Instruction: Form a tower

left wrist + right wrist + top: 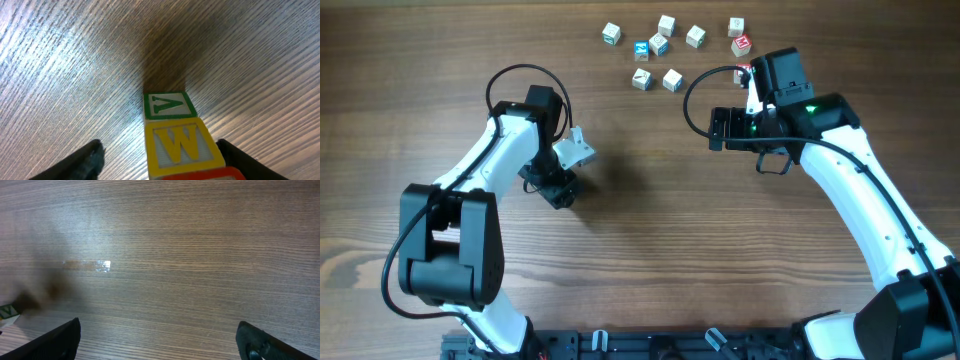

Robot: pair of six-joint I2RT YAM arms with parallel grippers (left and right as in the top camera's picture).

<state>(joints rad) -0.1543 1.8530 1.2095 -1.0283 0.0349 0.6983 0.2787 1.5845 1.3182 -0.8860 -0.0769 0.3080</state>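
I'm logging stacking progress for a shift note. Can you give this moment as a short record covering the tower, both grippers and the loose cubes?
tower: stack of letter cubes on the wooden table; it shows a green-framed face, a yellow W face and a red edge
left gripper: open, one finger on each side of the tower, with a gap on one side
right gripper: open, empty, over bare table
loose letter cubes: scattered along the table's far edge

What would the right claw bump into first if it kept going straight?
Probably just the bare wooden table. Nothing else shows ahead of the open right claw, though depth is hard to judge.
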